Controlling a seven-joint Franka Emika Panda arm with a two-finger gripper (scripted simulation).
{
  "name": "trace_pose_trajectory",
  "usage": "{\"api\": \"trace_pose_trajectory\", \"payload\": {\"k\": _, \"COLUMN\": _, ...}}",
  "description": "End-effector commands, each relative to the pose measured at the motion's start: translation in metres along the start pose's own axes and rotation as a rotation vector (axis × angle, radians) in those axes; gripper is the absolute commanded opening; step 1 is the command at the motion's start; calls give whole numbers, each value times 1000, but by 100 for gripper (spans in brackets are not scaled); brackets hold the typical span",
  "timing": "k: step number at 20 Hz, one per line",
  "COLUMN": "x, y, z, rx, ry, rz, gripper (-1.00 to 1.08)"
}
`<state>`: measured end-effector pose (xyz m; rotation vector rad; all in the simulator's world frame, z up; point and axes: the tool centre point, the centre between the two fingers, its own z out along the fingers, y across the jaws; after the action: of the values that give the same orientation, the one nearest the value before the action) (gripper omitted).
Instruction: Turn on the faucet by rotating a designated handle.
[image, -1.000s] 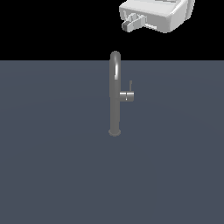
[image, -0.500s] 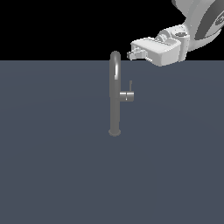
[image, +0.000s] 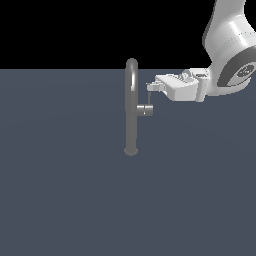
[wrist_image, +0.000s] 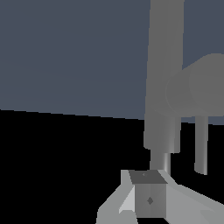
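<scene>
faucet (image: 131, 107) handle (image: 145, 110) sits just below the arm's level, pressed-together fingers (image: 152, 86).

**Occlusions and cut-offs**

Wrist view: faucet (wrist_image: 165, 65) runs off the frame edge; base and arch unseen. Handle (wrist_image: 199, 89) stub cropped beside the jaws. Exterior view: jaws' gap too small to judge; arm (image: 231, 45) cropped.

The tool (image: 150, 86) now sits lower and slightly further toward the exterior view's right than a second ago, when it hung high against the black background; its tip now reaches the top of the handle (image: 146, 109) lever, just beside the faucet (image: 131, 107); more of the white arm (image: 230, 45) shows at the exterior view's right.
</scene>
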<state>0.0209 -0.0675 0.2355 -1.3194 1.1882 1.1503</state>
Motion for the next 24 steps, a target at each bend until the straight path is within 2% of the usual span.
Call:
{"api": "trace_pose_trajectory", "payload": {"k": 1, "x": 10, "y": 0, "z": 1, "rx": 31, "ry": -30, "rz": 30, "gripper": -100}}
{"api": "trace_pose_trajectory", "payload": {"k": 8, "x": 24, "y": 0, "z": 4, "rx": 69, "ry": -66, "rz": 68, "gripper": -100}}
{"api": "trace_pose_trajectory", "payload": {"k": 13, "x": 24, "y": 0, "z": 4, "rx": 69, "ry": -66, "rz": 69, "gripper": -100}}
{"api": "trace_pose_trajectory", "payload": {"k": 24, "x": 11, "y": 21, "z": 5, "rx": 70, "ry": -67, "rz": 68, "gripper": -100}}
